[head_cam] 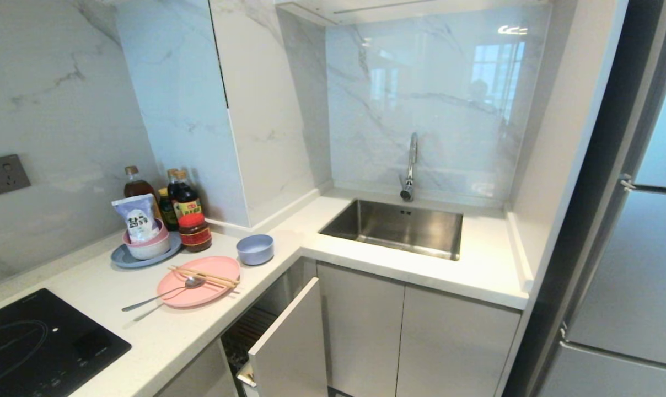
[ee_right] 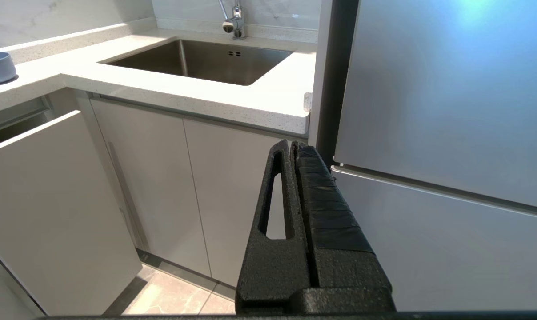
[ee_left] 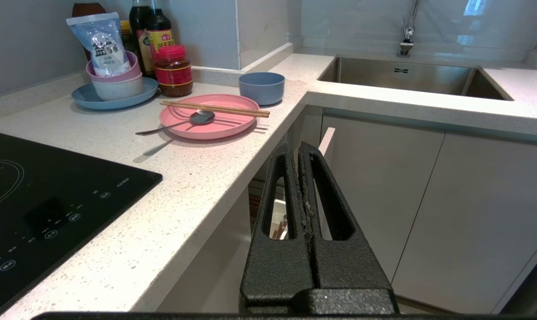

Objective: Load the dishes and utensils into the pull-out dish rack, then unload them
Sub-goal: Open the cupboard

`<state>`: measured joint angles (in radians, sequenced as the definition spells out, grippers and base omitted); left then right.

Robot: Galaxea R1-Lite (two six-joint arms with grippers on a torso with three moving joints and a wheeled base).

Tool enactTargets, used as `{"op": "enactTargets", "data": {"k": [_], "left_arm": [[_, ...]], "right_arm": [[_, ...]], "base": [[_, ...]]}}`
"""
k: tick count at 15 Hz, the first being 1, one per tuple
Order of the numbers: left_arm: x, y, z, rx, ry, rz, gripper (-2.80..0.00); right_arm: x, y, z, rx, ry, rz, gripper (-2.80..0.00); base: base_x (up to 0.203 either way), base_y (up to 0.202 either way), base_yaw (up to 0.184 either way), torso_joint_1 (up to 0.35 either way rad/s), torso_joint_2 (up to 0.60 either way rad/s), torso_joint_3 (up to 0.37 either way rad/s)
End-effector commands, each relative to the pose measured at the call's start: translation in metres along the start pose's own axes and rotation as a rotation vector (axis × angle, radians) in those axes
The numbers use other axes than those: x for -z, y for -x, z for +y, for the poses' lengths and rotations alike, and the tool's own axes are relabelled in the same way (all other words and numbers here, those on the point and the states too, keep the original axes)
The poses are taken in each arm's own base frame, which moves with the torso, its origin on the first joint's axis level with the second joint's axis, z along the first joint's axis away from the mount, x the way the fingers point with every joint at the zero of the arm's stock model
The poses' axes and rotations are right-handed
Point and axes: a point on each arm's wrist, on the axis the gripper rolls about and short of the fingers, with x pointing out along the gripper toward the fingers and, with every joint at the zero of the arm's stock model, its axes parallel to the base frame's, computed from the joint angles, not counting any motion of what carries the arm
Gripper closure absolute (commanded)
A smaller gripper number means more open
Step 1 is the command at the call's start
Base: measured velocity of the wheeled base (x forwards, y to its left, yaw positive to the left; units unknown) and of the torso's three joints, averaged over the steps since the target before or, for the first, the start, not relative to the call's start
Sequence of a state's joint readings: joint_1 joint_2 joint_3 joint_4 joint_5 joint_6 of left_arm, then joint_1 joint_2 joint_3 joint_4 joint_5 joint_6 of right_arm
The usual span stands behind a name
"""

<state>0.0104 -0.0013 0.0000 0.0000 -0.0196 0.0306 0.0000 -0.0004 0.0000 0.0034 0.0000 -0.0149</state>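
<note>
Head view: pink plate point(head_cam: 198, 280) w/ chopsticks point(head_cam: 205, 275) & spoon point(head_cam: 165, 294) on counter, blue bowl point(head_cam: 254, 248) at 1 o'clock, rack point(head_cam: 256, 342) half out; left gripper point(ee_left: 298, 151) & right gripper point(ee_right: 293, 149) pinched closed, empty — pull rack fully out first, then grab plate rim.

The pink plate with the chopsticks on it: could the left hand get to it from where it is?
Probably yes. The left hand, shut, sits below the counter edge; open space lies between it and the pink plate.

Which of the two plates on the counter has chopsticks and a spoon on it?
The salmon-pink plate, nearer the counter's front edge. The chopsticks and spoon rest on it. The blue-grey plate behind it instead holds stacked bowls.
</note>
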Motion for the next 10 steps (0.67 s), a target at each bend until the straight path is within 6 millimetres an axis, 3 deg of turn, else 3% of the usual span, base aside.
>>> {"op": "enactTargets", "data": {"k": [1, 10], "left_arm": [[0.0, 0.0, 0.0, 0.0, 0.0, 0.0, 0.0], [0.0, 0.0, 0.0, 0.0, 0.0, 0.0, 0.0]], "right_arm": [[0.0, 0.0, 0.0, 0.0, 0.0, 0.0, 0.0], [0.0, 0.0, 0.0, 0.001, 0.0, 0.0, 0.0]], "base": [[0.0, 0.0, 0.0, 0.0, 0.0, 0.0], [0.0, 0.0, 0.0, 0.0, 0.0, 0.0]]}}
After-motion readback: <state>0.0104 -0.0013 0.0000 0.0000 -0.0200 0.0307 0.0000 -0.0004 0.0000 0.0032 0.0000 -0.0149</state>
